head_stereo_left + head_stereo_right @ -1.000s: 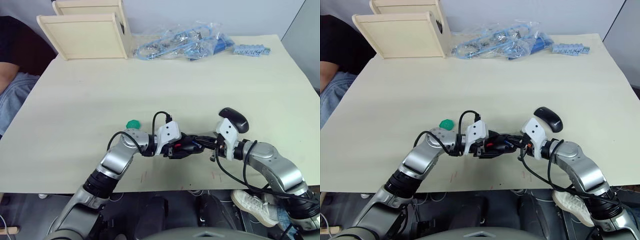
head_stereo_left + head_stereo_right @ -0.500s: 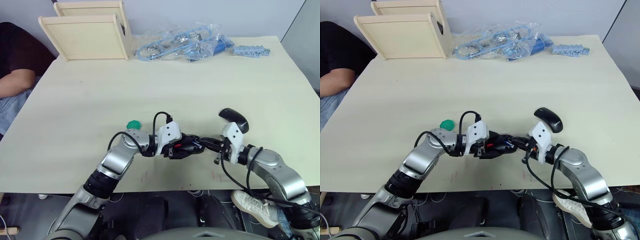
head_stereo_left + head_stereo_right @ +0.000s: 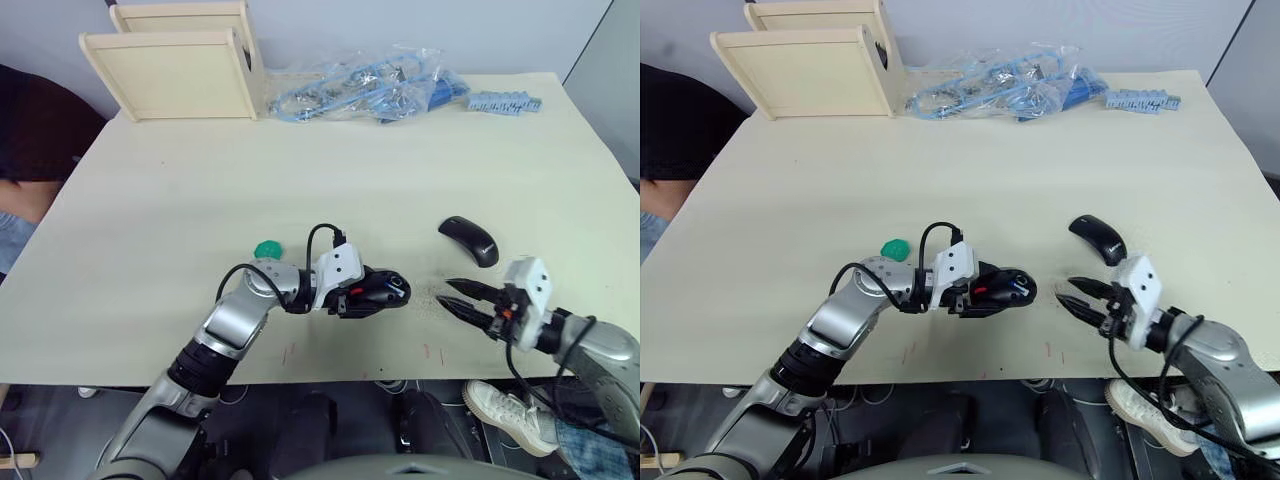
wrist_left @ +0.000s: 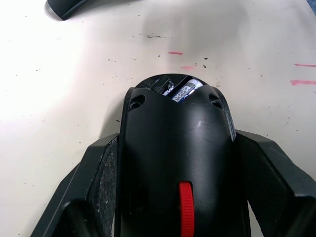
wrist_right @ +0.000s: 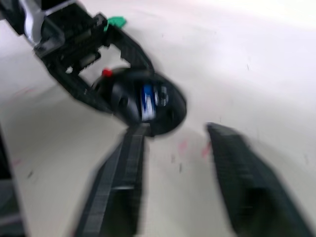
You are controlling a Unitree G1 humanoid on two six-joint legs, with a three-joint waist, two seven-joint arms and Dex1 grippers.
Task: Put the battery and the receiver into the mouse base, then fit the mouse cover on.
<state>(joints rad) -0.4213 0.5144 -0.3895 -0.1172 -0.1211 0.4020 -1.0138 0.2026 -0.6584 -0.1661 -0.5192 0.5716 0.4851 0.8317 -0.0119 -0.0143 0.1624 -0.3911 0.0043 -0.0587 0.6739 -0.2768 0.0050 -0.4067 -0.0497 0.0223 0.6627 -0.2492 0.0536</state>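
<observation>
Mouse base pinched in the left gripper, battery seated inside it, right gripper spread and empty.

The pale table (image 3: 420, 160) carries a wooden rack (image 3: 172, 70) at its far left corner and a clear bag of blue parts (image 3: 365, 92) along the far edge. Near the front edge the left gripper (image 3: 365, 296) clamps the mouse base (image 3: 378, 292) by its sides; its compartment holds the battery (image 5: 148, 101), blue label up. The mouse cover (image 3: 469, 240) lies on the table to the right, apart from the base. The right gripper (image 3: 458, 298) hovers just in front of it, fingers parted, holding nothing. A small green object (image 3: 266, 249) lies behind the left arm.
</observation>
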